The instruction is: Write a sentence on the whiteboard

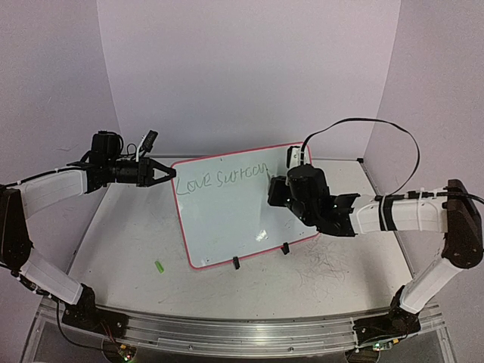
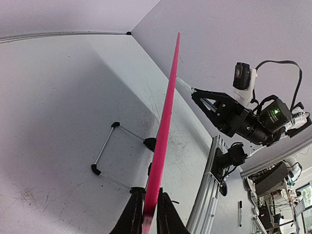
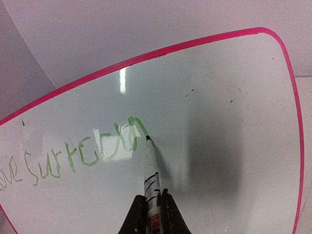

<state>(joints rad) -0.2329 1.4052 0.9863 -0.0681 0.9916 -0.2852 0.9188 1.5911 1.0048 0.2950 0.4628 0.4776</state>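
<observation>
The grey bench carries the whiteboard at its middle, propped up and tipped back, its pink-red rim all round. My left hand is clenched on that rim at the board's 10 o'clock corner; from my left wrist I see both fingers pinching the pink edge between them. My right hand reaches in from 3 o'clock to the board's 2 o'clock region and is clamped round a marker, gripped low on the barrel with the tip pressed on the white face. The sentence runs in thin green lettering along the top of the board, from 10 o'clock toward 1 o'clock, opening with "Love"; the second word I cannot read for certain, and the marker tip sits at its last stroke. Faint grey scratches mark the bench at the board's 5 o'clock. Two black clip feet hold the lower edge. A small green piece lies on the bench at the board's 7 o'clock, apart from it.
</observation>
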